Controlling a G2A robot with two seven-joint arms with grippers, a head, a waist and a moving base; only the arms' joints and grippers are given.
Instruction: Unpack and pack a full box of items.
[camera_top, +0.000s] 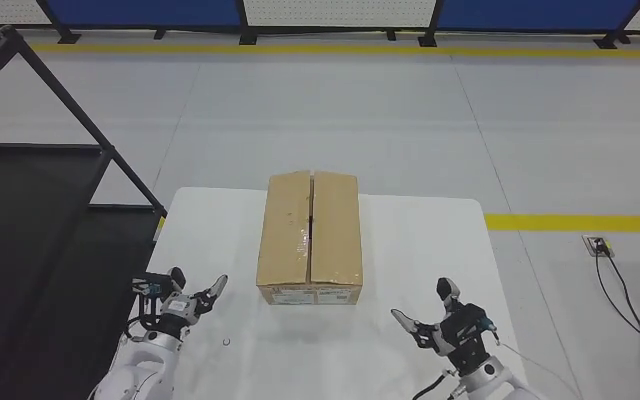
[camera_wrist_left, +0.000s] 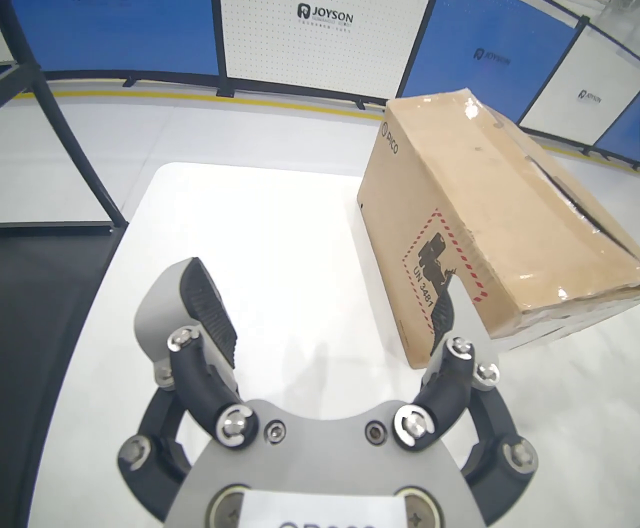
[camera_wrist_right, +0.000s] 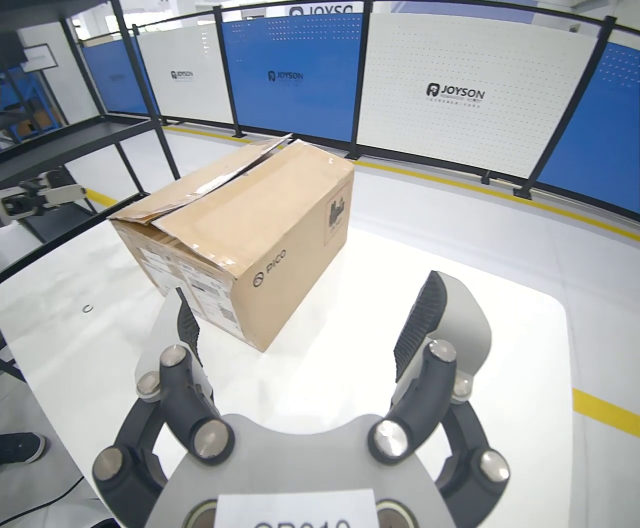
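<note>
A brown cardboard box (camera_top: 311, 236) lies in the middle of the white table (camera_top: 420, 250), its top flaps folded down with a dark seam between them. In the right wrist view the box (camera_wrist_right: 240, 220) shows one flap slightly lifted and torn. My left gripper (camera_top: 198, 288) sits near the table's front left corner, open and holding nothing, short of the box (camera_wrist_left: 480, 210). My right gripper (camera_top: 424, 306) stays near the front right, open and holding nothing. Both grippers (camera_wrist_left: 325, 295) (camera_wrist_right: 305, 305) are apart from the box.
A small dark ring (camera_top: 227, 343) lies on the table near the front left. A black metal rack (camera_top: 60, 220) stands left of the table. Blue and white partition panels (camera_wrist_right: 400, 85) line the far side of the floor.
</note>
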